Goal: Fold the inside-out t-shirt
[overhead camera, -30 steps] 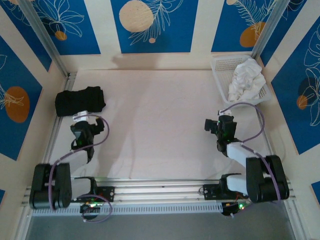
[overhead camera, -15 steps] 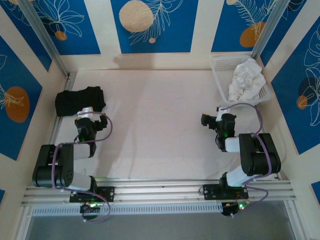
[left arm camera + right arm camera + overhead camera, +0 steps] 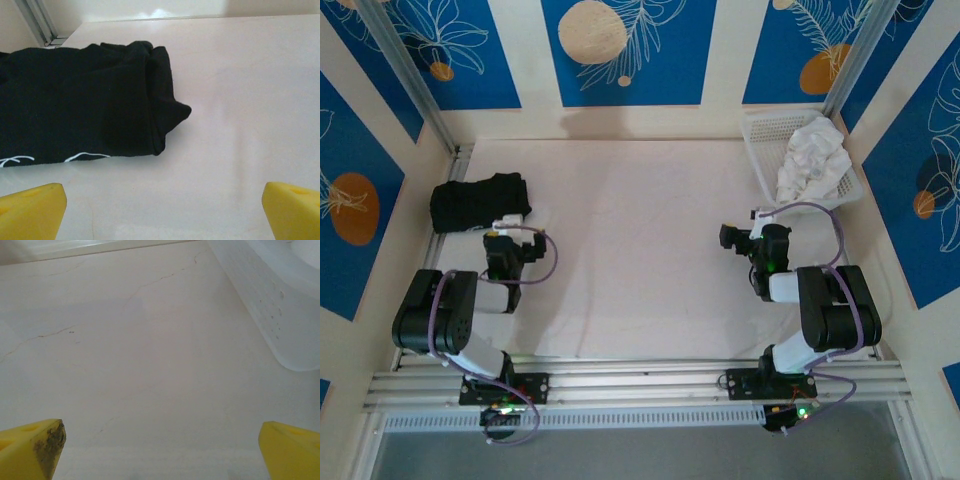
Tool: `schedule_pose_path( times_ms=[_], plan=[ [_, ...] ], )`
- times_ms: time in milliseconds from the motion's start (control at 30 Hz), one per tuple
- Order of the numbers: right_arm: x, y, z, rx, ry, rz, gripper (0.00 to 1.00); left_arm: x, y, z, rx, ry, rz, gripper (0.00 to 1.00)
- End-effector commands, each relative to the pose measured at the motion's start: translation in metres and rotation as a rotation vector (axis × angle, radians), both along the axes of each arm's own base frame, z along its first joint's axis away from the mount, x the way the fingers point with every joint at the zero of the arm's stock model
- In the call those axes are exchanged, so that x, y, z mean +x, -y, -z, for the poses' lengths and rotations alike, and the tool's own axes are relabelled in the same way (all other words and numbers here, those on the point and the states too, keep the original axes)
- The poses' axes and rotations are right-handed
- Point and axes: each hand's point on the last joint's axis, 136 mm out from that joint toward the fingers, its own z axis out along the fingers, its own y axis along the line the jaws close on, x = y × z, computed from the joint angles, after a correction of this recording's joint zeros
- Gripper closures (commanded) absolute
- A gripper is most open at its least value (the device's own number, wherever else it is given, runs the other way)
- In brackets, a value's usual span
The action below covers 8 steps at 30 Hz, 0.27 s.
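Note:
The inside-out t-shirt [image 3: 480, 202] is a black bundle, folded into a compact rectangle at the far left of the table. In the left wrist view the t-shirt [image 3: 80, 100] lies flat with a thin white line along its near edge. My left gripper [image 3: 508, 235] hovers just to the near right of it, apart from the cloth. The left gripper [image 3: 162, 212] is open, its yellow fingertips [image 3: 32, 212] wide apart over bare table. My right gripper [image 3: 760, 228] stands open on the right side, and the right gripper [image 3: 161, 450] has nothing between its fingertips [image 3: 292, 450].
A white plastic basket [image 3: 760, 160] at the back right holds a crumpled white cloth [image 3: 812, 158]; the basket's wall [image 3: 270, 305] is close to the right gripper. Metal rails run along the left side [image 3: 440, 240] and the near edge [image 3: 640, 385].
Both arms have reached slightly farther from their bases. The left gripper shifted slightly right, away from the shirt. The right gripper moved a little left and farther back. The shirt has not moved.

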Motion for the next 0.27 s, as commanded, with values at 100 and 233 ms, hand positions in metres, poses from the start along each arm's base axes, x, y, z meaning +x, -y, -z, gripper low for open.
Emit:
schedule_pose_path(
  times_ms=[100,233],
  plan=[
    [0.0097,-0.0029,-0.0154,-0.023,0.056,-0.012,0.01,0.0058,0.0034,-0.0083,0.016,0.025,0.011,0.00],
    [0.0093,-0.0034,-0.0156,-0.025,0.058,-0.013,0.01,0.0075,0.0060,-0.0074,0.017,0.015,0.027,0.00]
  ],
)
